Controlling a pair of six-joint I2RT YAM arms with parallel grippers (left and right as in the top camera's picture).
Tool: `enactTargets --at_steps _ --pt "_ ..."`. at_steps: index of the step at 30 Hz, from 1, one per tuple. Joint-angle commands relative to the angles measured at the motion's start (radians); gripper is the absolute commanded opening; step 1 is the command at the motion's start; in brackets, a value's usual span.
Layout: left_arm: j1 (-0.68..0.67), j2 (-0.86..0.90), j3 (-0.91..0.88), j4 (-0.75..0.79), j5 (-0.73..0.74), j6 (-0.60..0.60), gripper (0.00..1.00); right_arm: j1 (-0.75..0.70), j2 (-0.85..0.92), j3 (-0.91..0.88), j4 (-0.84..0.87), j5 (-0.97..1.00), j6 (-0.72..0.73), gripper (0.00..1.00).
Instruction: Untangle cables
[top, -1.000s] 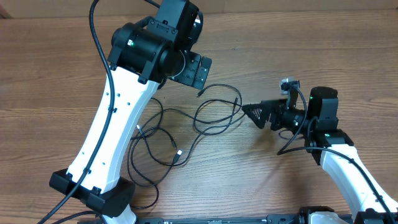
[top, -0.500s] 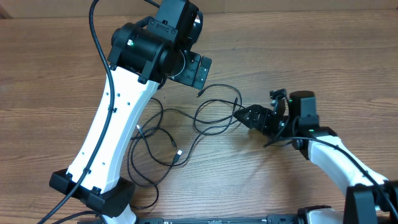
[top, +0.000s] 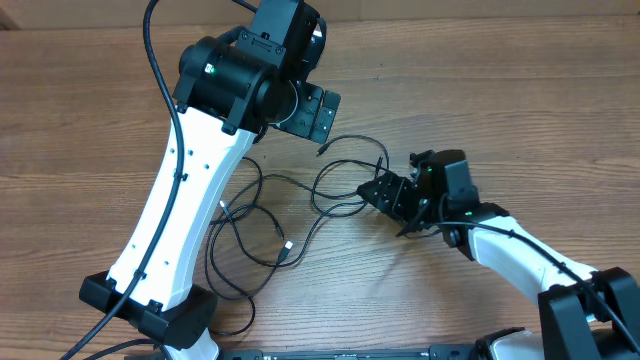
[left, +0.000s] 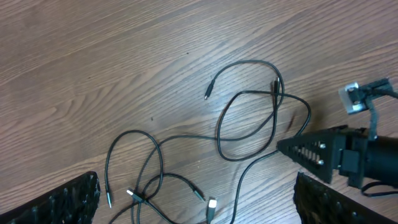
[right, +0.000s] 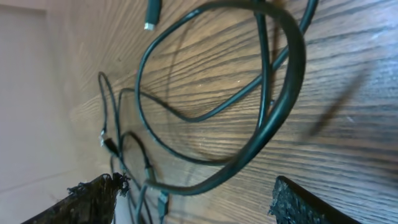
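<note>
Overhead: thin black cables (top: 318, 186) lie loose on the wooden table (top: 520, 80), all in its middle, between the two arms. There are two groups, joined by crossing strands. The right group is a set of overlapping loops. The left group is a looser tangle near the left arm's white link. One free plug (top: 321, 151) points down-left at the top of the right loops. A silver-tipped plug (top: 287, 246) lies between the two groups, lower down.

Left end effector (top: 318, 113): raised above the table, over the upper edge of the cables. In the left wrist view its fingers (left: 74, 199) stand wide apart at the two bottom corners of the frame. Open, nothing between them, clear of every cable.

Right end effector (top: 372, 192): low, pointing left, tip at the right edge of the right loops. In the right wrist view the fingers (right: 93, 199) stand apart, open. A curved cable strand crosses the gap between them, close to the camera. I cannot tell whether either finger touches that strand. It arches up above the table.

Most of the cables rest flat on the table. Several crossings are visible in both groups.
</note>
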Motion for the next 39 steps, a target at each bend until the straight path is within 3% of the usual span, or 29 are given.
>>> enactTargets --at_steps 1,4,8,13,29,39 --pt "0.000 0.009 0.008 0.003 0.012 -0.013 1.00 0.040 0.000 0.019 0.008 0.150 0.093 0.78" --pt "0.000 0.009 0.008 0.003 0.011 -0.013 0.99 0.069 0.000 0.019 0.009 0.223 0.175 0.78" --pt "0.000 0.009 0.008 0.003 0.012 -0.013 0.99 0.088 0.000 0.019 0.020 0.319 0.282 0.68" --pt "0.000 0.009 0.008 0.003 0.012 -0.013 1.00 0.093 0.000 0.019 0.037 0.372 0.379 0.65" --pt "0.000 0.009 0.008 0.003 0.011 -0.013 1.00 0.097 0.061 0.019 0.056 0.352 0.424 0.65" --pt "0.000 0.009 0.008 0.003 0.011 -0.013 1.00 0.126 0.062 0.019 0.091 0.327 0.433 0.29"
